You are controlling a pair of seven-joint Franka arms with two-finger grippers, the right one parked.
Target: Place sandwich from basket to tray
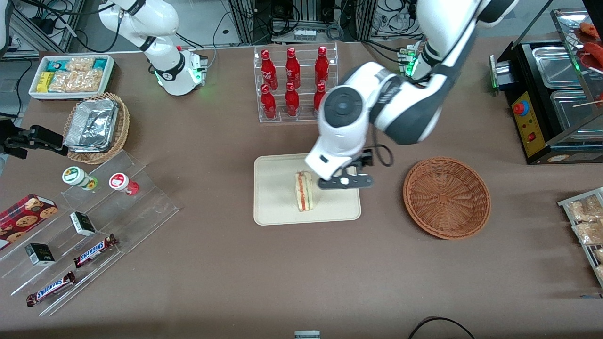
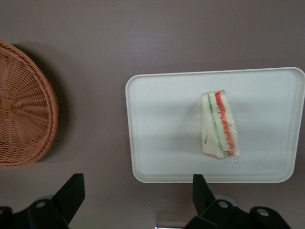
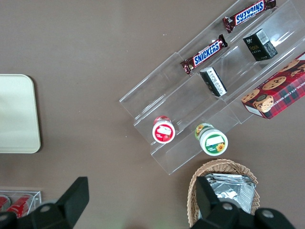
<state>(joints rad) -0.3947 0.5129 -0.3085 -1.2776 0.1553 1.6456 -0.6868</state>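
One flat beige rectangular tray (image 1: 278, 207) lay under the claw (image 2: 138, 200), apparently so the load could be set straight down. The round reddish-brown wicker basket (image 1: 446, 197), beside the claw, sat empty. The small triangular sandwich (image 2: 219, 125) rested on the tray beneath the spread, empty fingers, seemingly delivered. The arm hung bent above, wrist pointing down.

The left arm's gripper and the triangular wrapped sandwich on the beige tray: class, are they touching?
Apart. In the left wrist view the open gripper holds nothing, with bare beige rectangular tray showing between its fingers and the sandwich.
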